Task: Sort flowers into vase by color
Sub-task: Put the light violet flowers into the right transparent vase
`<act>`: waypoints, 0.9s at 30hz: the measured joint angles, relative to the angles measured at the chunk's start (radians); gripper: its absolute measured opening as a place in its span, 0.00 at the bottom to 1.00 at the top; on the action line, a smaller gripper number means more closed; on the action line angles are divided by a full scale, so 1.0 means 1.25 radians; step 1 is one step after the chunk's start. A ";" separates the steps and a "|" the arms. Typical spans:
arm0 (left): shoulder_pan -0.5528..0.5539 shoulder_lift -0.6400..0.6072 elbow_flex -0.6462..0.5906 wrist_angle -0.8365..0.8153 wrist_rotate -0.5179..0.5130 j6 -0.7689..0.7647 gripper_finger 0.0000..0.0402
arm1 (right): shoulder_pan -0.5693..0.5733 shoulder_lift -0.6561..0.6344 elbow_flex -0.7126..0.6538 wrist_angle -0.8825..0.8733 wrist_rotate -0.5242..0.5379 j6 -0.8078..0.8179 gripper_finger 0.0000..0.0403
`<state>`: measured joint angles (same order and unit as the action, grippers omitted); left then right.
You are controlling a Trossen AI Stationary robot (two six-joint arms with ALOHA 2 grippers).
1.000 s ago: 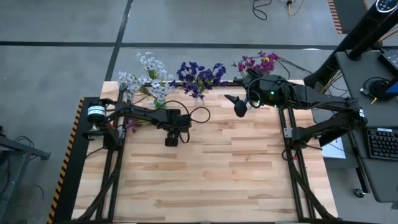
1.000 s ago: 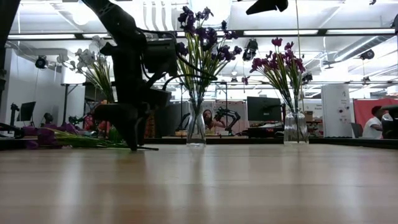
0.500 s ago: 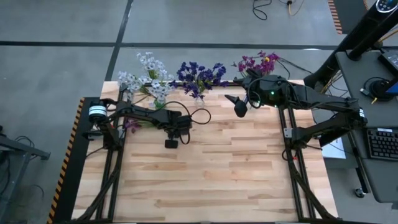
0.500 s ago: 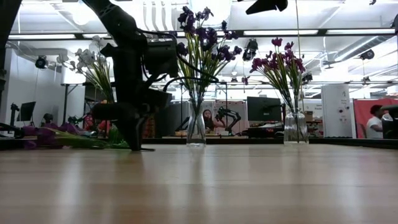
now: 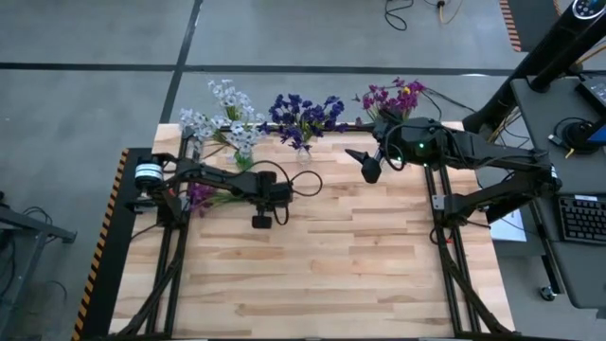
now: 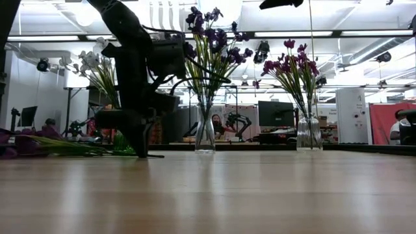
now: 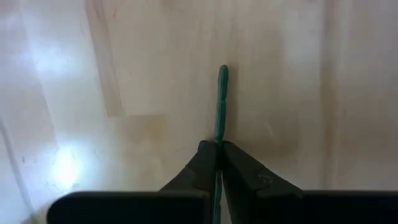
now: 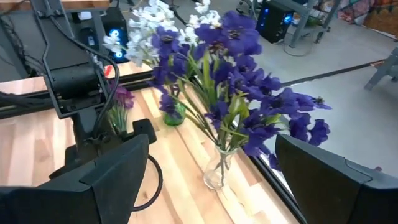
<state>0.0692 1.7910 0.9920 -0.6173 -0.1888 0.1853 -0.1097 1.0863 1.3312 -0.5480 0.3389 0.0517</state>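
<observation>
floor [image 5: 95, 38]: grey concrete | ceiling lights [image 6: 286, 34] on | desk [image 5: 568, 142] beside table

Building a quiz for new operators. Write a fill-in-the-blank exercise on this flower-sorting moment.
1. The left gripper is shut on a ____ flower stem.
2. The middle vase holds ____ flowers.
3. The right gripper hovers with fingers ____.
4. Unsorted magenta sprigs lie near the table's ____ edge.

Missing words: green; blue-violet; open; left

Light wooden table [image 5: 322, 265], three vases of flowers [image 5: 301, 121] along its far edge, loose purple sprigs [image 5: 201, 195] left
</observation>
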 joint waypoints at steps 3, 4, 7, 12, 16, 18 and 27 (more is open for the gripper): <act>-0.036 -0.016 -0.001 0.010 0.013 -0.030 0.00 | 0.020 -0.005 0.000 0.001 0.001 0.000 0.85; -0.049 -0.024 -0.001 0.012 0.033 -0.039 0.00 | 0.026 -0.005 0.000 0.002 0.001 0.000 0.85; -0.084 -0.046 0.000 0.009 0.040 -0.064 0.00 | 0.042 -0.009 0.000 0.000 0.000 0.007 0.85; -0.147 -0.075 0.013 0.004 0.018 -0.100 0.00 | 0.064 -0.015 0.000 -0.001 0.001 0.015 0.85; -0.202 -0.108 0.028 0.000 -0.024 -0.130 0.00 | 0.085 -0.019 0.000 -0.002 0.001 0.022 0.85; -0.230 -0.127 0.039 0.000 -0.045 -0.146 0.00 | 0.097 -0.023 0.000 -0.001 0.001 0.023 0.85; -0.392 -0.228 0.114 0.040 -0.226 -0.179 0.00 | 0.187 -0.039 -0.015 -0.026 0.003 0.031 0.85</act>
<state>-0.4210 1.5060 1.1347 -0.5671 -0.4711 -0.0380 0.1235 1.0379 1.3120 -0.5801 0.3423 0.0909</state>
